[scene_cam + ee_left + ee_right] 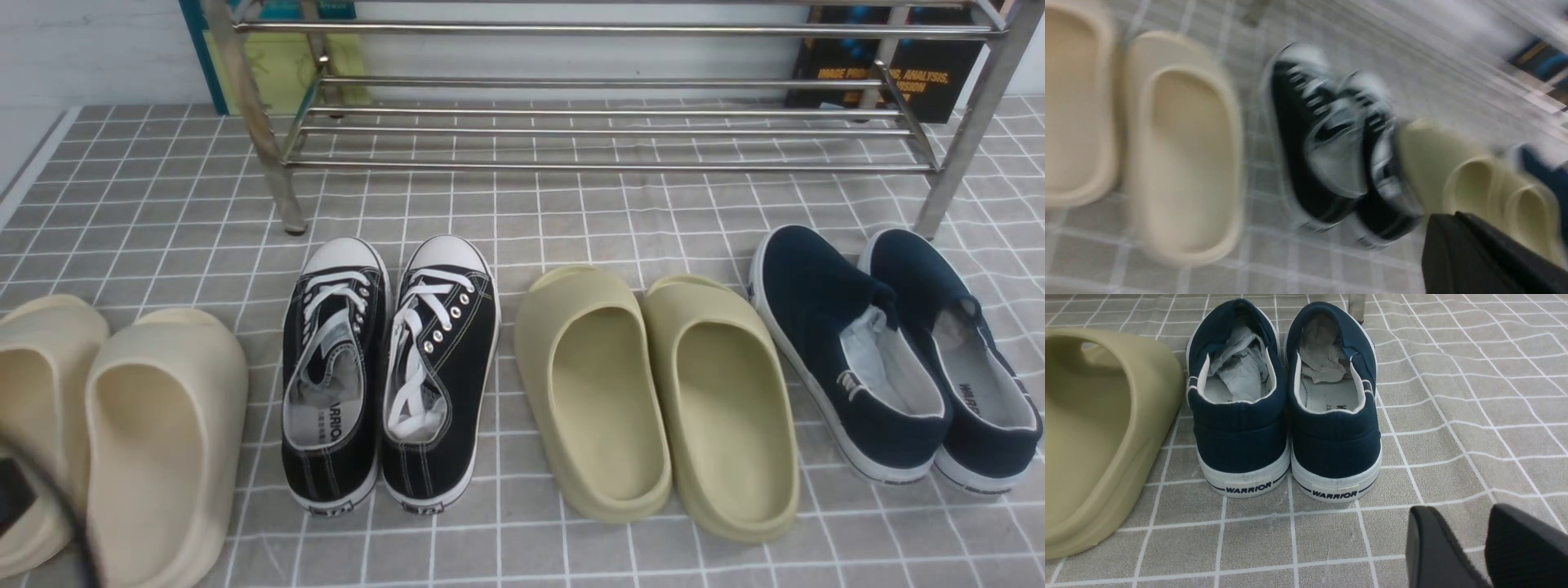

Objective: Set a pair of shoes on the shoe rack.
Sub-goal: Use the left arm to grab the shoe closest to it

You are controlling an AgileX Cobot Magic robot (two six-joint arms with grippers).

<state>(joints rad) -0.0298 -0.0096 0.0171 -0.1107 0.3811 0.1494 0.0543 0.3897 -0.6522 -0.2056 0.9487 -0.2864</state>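
The pair of shoes, two black lace-up sneakers (390,371) with white laces and toe caps, stands side by side on the checked cloth, toes toward the shoe rack (604,82). The silver rack spans the back, and its bars carry nothing. In the blurred left wrist view the sneakers (1327,147) lie ahead of my left gripper (1453,218), whose black fingers are pressed together with nothing between them. My right gripper (1459,516) hovers low behind the navy slip-ons, with a gap between its fingers and nothing in it.
Cream slides (122,425) lie left of the sneakers, olive slides (657,392) to their right, and navy slip-ons (890,351) farther right by the rack's right leg (955,155). Books (890,73) lean on the wall behind the rack. A dark part of my left arm (16,494) shows at the near left.
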